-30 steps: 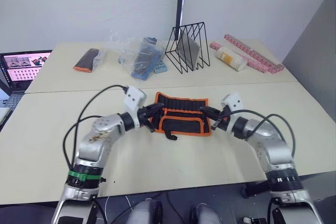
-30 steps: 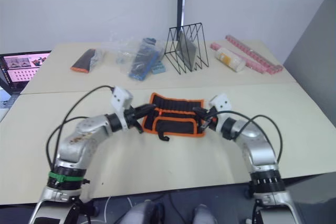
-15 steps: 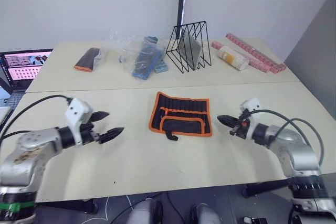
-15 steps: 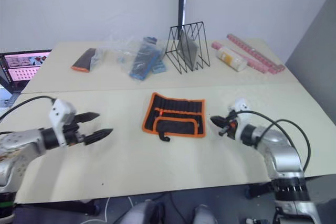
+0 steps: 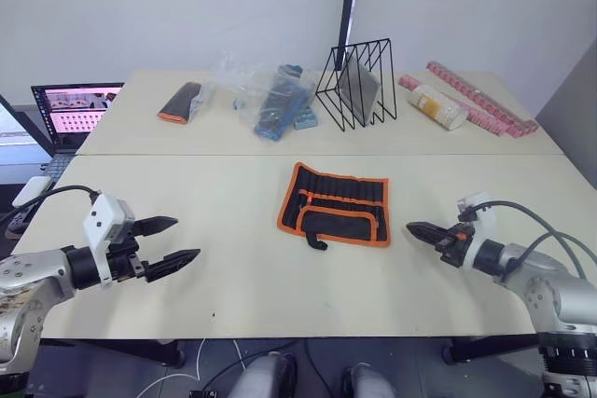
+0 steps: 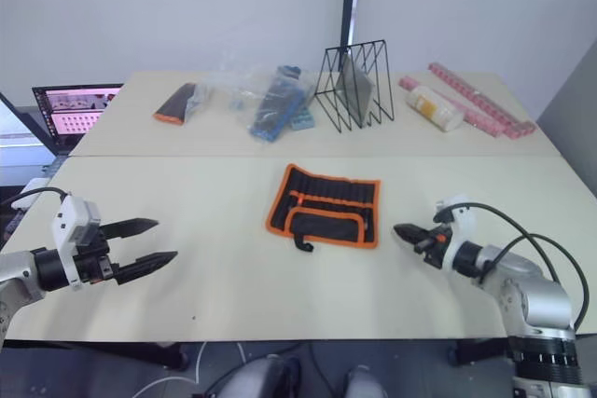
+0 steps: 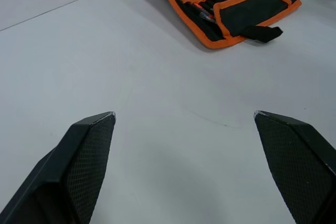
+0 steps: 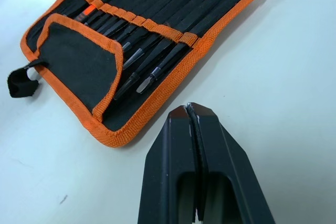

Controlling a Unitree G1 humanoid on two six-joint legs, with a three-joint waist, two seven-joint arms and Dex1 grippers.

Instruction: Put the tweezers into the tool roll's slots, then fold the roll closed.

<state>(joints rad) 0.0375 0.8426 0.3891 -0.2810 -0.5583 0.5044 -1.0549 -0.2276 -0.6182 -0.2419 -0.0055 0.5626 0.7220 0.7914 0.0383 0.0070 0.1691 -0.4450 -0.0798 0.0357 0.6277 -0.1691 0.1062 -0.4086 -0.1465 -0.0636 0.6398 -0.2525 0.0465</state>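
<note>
Roll (image 5: pixel 337 205) lies open and flat near the middle of the front table (image 5: pixel 233 286), well clear of every edge, with bare tabletop on both sides and toward the front edge. Clutter sits along the far edge of the rear table: small pouch (image 5: pixel 180 102) near the far left corner, plastic-wrapped items (image 5: pixel 270 104), wire rack (image 5: pixel 359 83), pale bottle (image 5: pixel 437 106), pink strips (image 5: pixel 480 111) toward the far right corner. Laptop (image 5: pixel 76 108) stands just off the left edge.

Left gripper (image 5: pixel 172 242) hovers over the front left part of the table, well apart from the roll, fingers (image 7: pixel 86 145) spread wide and holding nothing. Right gripper (image 5: pixel 417 229) hangs near the roll's right edge without touching it, fingers (image 8: pixel 210 145) pressed together and empty.

Black fabric, orange binding all round, a lower flap folded up over part of the inside, a short black strap (image 8: pixel 22 82) poking out at the front. Tweezers (image 8: pixel 152 51) sit side by side in the slots under an orange band, tips showing below it; exact count hard to tell.
</note>
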